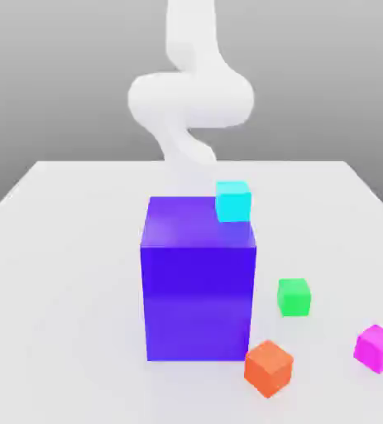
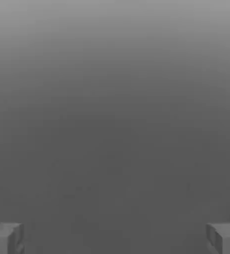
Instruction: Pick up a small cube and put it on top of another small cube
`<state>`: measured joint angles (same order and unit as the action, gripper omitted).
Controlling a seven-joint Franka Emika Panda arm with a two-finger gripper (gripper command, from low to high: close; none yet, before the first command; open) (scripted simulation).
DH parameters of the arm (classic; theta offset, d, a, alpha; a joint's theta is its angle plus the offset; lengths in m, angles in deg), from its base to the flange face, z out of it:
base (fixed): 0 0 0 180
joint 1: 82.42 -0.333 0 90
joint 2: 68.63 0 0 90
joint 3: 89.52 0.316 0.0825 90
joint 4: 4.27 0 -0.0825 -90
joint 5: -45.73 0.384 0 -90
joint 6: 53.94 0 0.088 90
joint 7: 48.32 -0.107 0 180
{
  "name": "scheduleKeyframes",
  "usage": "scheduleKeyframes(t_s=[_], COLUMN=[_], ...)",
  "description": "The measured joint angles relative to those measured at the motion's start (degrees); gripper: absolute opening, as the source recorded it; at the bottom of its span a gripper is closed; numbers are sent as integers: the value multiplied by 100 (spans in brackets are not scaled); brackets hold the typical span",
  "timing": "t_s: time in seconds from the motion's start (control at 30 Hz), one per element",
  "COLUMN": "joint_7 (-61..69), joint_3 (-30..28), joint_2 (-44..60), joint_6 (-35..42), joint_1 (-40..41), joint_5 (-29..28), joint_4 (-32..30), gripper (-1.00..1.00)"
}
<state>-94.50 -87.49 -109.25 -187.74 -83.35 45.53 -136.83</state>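
Exterior view is giving us the whole layout: the pink cube (image 1: 377,347) is sitting on the white desk (image 1: 62,273) at the near corner on the exterior view's right, well apart from everything but the orange cube (image 1: 269,368), which is lying near it toward the exterior view's left. The green cube (image 1: 294,296), where we are meaning to set the pink one, is resting a little farther back, between the pink cube and the big blue block (image 1: 198,281), just beside the block's right face. A light blue cube (image 1: 233,201) is appearing at the block's far upper corner; we cannot tell whether it is resting on the block or behind it. The white arm (image 1: 190,99) is rising behind the block, far from both small cubes.

In the hand view we are seeing the two fingertips (image 2: 5,238) of the pincer (image 2: 115,239) standing far apart at the edges, spread wide with nothing between them, looking out at plain grey.

We are judging the pink cube to be light, rigid and smooth, with a glossy finish that could be slippery. It is sitting turned slightly to us, so we are expecting to need the wrist rotated until the fingers are squaring up with two opposite flat faces, gripping at mid-height rather than across corners. The green cube is offering only a small top, so a centred, gentle placement is looking necessary.
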Motion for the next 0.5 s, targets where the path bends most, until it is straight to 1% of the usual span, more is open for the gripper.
scheduleKeyframes(t_s=[0.27,0.5], joint_7=[-176,-459], joint_3=[708,1330], joint_2=[1681,3134], joint_6=[-666,-1234], joint_1=[-315,-600], joint_5=[-161,-476], joint_4=[-256,-475], gripper=[0,0])
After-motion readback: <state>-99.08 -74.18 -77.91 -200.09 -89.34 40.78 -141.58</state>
